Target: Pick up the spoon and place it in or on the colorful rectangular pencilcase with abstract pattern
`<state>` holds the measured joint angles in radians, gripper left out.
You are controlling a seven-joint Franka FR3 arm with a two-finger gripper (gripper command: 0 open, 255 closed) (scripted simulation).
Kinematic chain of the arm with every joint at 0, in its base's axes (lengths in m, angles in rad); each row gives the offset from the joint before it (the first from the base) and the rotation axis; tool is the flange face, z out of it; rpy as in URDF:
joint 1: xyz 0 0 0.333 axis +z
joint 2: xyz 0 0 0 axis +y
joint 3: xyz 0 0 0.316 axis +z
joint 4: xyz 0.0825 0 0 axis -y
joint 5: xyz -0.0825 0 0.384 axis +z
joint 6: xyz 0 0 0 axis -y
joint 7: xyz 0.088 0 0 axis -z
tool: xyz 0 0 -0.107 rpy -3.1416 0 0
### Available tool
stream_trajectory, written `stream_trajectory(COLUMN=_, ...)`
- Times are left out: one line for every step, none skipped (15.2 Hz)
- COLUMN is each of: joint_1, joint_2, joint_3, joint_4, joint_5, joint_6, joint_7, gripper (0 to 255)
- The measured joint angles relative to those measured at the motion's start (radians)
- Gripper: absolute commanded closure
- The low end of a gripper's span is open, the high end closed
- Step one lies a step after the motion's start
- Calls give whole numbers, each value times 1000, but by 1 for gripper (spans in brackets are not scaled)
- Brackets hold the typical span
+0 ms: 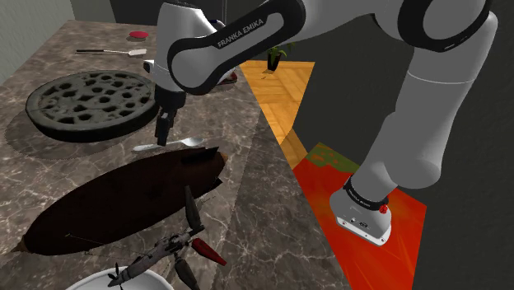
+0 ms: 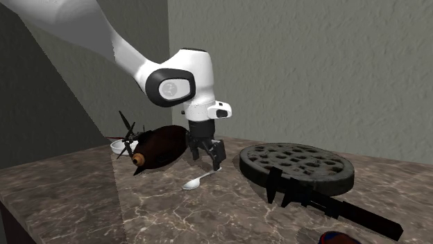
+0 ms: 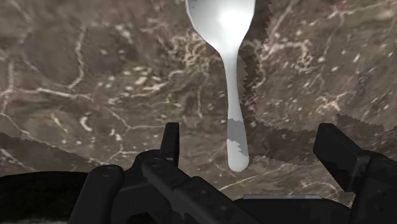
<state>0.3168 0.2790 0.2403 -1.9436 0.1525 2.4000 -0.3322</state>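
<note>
**Spoon sitting between spread fingers, clutter on the left side**

Going by the shoulder view. Upper left there's a round dark slab (image 1: 91,103) full of holes, rough like stone. Lower left, a long brown cigar-shaped thing (image 1: 123,202) lies just beside the spoon (image 1: 177,144), and its tip is the closest obstacle. Below that is a propeller toy (image 1: 165,251) with one red blade. Around the middle, the glossy pale spoon lies flat on the veined marble counter (image 1: 247,165), in the bare strip between slab and brown shape. The black gripper (image 1: 163,138) hangs right over its handle. Its fingers (image 3: 169,141) are spread, with the handle end between them and neither touching. To the right, bare marble runs to the counter's slanting edge, so there's plenty of open room there.
</note>
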Motion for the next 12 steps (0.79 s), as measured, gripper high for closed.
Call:
stream_trajectory(joint_1=2, joint_2=10, joint_3=0, joint_4=0, joint_5=-1, joint_6=11, joint_7=1, gripper=0)
stream_trajectory(joint_1=3, joint_2=19, joint_3=0, joint_4=-4, joint_5=-2, joint_6=23, joint_7=-1, gripper=0)
stream_trajectory(joint_1=4, joint_2=29, joint_3=0, joint_4=-2, joint_5=-4, joint_6=32, joint_7=-1, gripper=0)
stream_trajectory(joint_1=7, joint_2=40, joint_3=-1, joint_4=-1, joint_5=-6, joint_6=42, joint_7=1, gripper=0)
stream_trajectory(joint_1=9, joint_2=46, joint_3=0, joint_4=-3, joint_5=-7, joint_6=50, joint_7=3, gripper=0)
stream_trajectory(joint_1=11, joint_2=51, joint_3=-1, joint_4=-1, joint_5=-9, joint_6=54, joint_7=4, gripper=0)
stream_trajectory(joint_1=11, joint_2=54, joint_3=-1, joint_4=-1, joint_5=-9, joint_6=56, joint_7=4, gripper=0)
stream_trajectory(joint_1=11, joint_2=55, joint_3=-1, joint_4=0, joint_5=-9, joint_6=57, joint_7=4, gripper=0)
stream_trajectory(joint_1=12, joint_2=56, joint_3=-1, joint_4=0, joint_5=-10, joint_6=57, joint_7=5, gripper=0)
stream_trajectory(joint_1=12, joint_2=56, joint_3=-1, joint_4=0, joint_5=-10, joint_6=57, joint_7=5, gripper=0)
stream_trajectory(joint_1=12, joint_2=56, joint_3=-1, joint_4=0, joint_5=-10, joint_6=58, joint_7=5, gripper=0)
stream_trajectory(joint_1=12, joint_2=57, joint_3=-1, joint_4=0, joint_5=-10, joint_6=58, joint_7=5, gripper=255)
